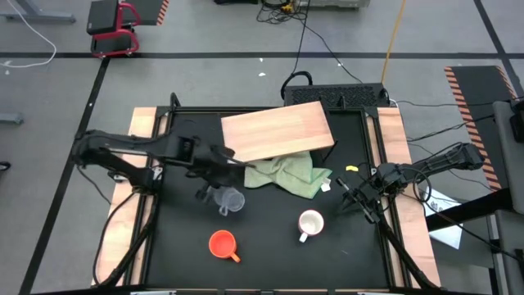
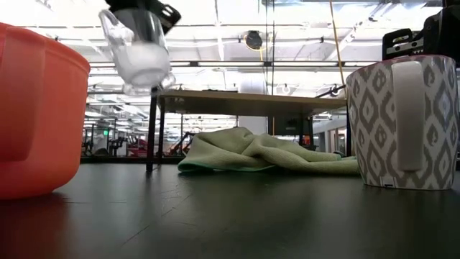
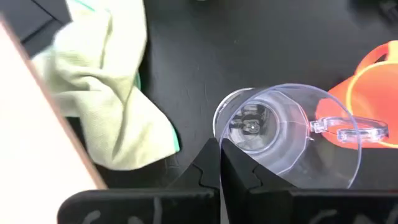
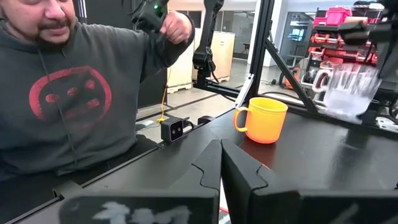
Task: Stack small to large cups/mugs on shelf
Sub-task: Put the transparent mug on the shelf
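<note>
Left gripper: jaws clamped on the rim of the small clear glass cup, held tilted clear of the black table.
Orange mug with handle: upright on the table, near its front edge.
Light tan wooden shelf board: at the back, over a crumpled green cloth.
White patterned mug: upright, right of the orange one.
Right gripper: jaws together, empty, at the table's right side.
Person in grey sweatshirt: beyond the table.
</note>
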Controlling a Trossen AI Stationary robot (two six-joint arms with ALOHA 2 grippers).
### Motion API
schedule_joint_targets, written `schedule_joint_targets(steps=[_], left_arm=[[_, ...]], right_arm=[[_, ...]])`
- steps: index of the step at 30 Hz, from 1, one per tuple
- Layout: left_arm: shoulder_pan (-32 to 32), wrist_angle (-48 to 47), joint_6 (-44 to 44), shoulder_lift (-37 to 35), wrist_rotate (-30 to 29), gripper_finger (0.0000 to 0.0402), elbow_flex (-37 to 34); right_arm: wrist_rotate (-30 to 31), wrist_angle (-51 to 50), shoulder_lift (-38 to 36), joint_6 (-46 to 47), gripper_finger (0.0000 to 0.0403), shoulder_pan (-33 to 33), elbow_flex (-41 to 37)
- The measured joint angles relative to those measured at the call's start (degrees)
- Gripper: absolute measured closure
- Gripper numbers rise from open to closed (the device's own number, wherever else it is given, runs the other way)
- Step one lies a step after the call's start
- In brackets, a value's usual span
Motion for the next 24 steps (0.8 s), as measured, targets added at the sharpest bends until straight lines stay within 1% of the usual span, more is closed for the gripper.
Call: schedule_joint_targets(steps=[4, 14, 19, 24], left_arm=[[0.21, 1.05, -1.20, -6.06, -1.83, 0.0401, -4.73], [0.47, 14.32, -8.98, -21.56, -2.46, 0.0401, -23.36], [0.33, 19.54, -12.87, -25.73, -1.28, 0.0401, -30.81], [0.33, 21.42, -14.68, -27.22, -1.09, 0.0401, -33.50]], right_arm=[[0.00, -0.04, 0.00, -0.01, 0.0403, 0.02, 0.00], [0.00, -0.02, 0.02, -0.03, 0.0403, 0.00, 0.00], [0.00, 0.02, 0.00, -0.03, 0.0403, 0.01, 0.00], [0.00, 0.00, 0.02, -0.05, 0.0403, 0.02, 0.00]])
